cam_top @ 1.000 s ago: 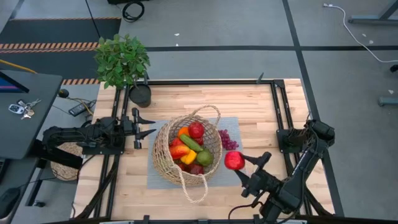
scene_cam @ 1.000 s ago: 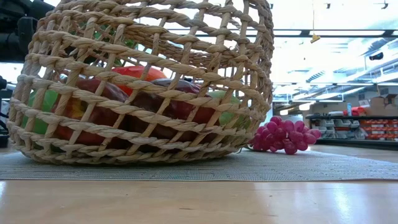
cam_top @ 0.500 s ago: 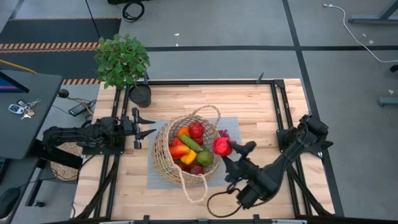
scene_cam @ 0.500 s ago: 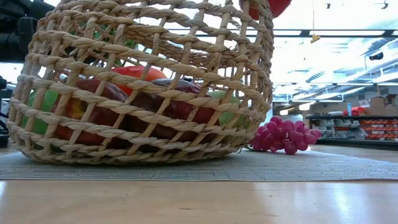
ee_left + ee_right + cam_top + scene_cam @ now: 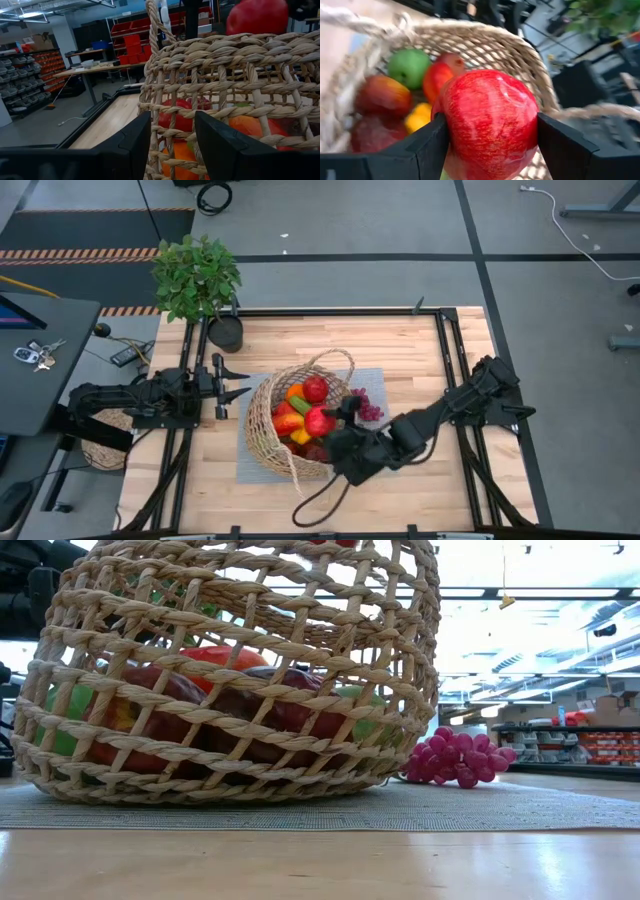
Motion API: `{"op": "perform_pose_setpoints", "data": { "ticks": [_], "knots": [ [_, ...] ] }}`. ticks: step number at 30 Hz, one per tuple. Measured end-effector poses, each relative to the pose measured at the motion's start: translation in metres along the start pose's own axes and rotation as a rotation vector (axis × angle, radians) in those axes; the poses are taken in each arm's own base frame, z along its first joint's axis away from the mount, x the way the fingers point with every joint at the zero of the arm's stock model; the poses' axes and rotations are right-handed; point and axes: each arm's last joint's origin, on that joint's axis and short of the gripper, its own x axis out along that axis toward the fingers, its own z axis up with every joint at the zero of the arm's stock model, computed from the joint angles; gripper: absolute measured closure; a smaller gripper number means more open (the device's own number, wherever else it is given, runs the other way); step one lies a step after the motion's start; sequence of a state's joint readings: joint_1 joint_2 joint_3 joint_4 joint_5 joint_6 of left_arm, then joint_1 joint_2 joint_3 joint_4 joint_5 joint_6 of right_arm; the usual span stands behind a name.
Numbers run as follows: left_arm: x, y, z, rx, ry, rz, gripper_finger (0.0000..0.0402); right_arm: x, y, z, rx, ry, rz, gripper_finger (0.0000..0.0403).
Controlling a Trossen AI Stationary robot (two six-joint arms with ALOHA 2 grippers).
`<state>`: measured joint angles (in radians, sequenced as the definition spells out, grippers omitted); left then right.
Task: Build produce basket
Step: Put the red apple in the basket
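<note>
The tan wicker basket (image 5: pixel 300 420) stands on a grey mat (image 5: pixel 370 385) in the middle of the table, holding several fruits and vegetables (image 5: pixel 300 412). My right gripper (image 5: pixel 325 423) is shut on a red apple (image 5: pixel 319 421) above the basket's inside; the apple fills the right wrist view (image 5: pixel 490 122) and shows in the left wrist view (image 5: pixel 257 15). Purple grapes (image 5: pixel 366 406) lie on the mat just right of the basket, also in the low view (image 5: pixel 458 758). My left gripper (image 5: pixel 240 382) is open and empty, level, just left of the basket's wall (image 5: pixel 210 75). My right gripper pinches the red apple by two opposite sides (image 5: pixel 455 125) between its two fingers (image 5: pixel 422 147). The fingers come from the table's right, reaching over the basket's rim. The apple is lifted clear, above the produce in the basket.
A green plant (image 5: pixel 197 275) in a dark pot stands at the table's far left corner. The basket's loop handles stick out at its far side (image 5: pixel 335 360) and near side (image 5: pixel 312 485). Bare wood lies near and far of the mat.
My right gripper has carried the red apple from beside the basket's right toward the table's left and over the rim, so that the apple now hangs above the basket's inside. The basket, the grapes and my left arm have kept still.
</note>
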<state>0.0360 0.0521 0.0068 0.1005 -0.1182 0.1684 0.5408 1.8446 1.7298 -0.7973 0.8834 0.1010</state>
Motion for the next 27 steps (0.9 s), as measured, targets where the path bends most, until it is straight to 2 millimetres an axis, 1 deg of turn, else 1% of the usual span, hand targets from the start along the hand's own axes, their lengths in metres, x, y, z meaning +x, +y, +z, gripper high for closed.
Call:
{"op": "perform_pose_setpoints", "data": {
  "ticks": [3,8,12,16,18,20,23,27],
  "knots": [
    [0.0,0.0,0.0,0.0,0.0,0.0,0.0241,0.008,-0.004,0.005,0.025,-0.02,0.063,0.0125],
    [0.0,0.0,0.0,0.0,0.0,0.0,0.0241,0.016,-0.009,0.012,0.015,-0.058,0.174,0.0125],
    [0.0,0.0,0.0,0.0,0.0,0.0,0.0241,0.015,-0.018,0.016,-0.02,-0.099,0.277,0.0125],
    [0.0,0.0,0.0,0.0,0.0,0.0,0.0241,0.012,-0.033,0.017,-0.046,-0.114,0.341,0.0125],
    [0.0,0.0,0.0,0.0,0.0,0.0,0.0241,0.01,-0.041,0.018,-0.041,-0.136,0.425,0.0125],
    [0.0,0.0,0.0,0.0,0.0,0.0,0.0241,0.012,-0.046,0.019,-0.037,-0.148,0.501,0.0125],
    [0.0,0.0,0.0,0.0,0.0,0.0,0.0241,0.024,-0.05,0.014,-0.037,-0.126,0.564,0.0125],
    [0.0,0.0,0.0,0.0,0.0,0.0,0.0241,0.048,-0.053,-0.002,-0.014,-0.088,0.644,0.0125]
  ]
}}
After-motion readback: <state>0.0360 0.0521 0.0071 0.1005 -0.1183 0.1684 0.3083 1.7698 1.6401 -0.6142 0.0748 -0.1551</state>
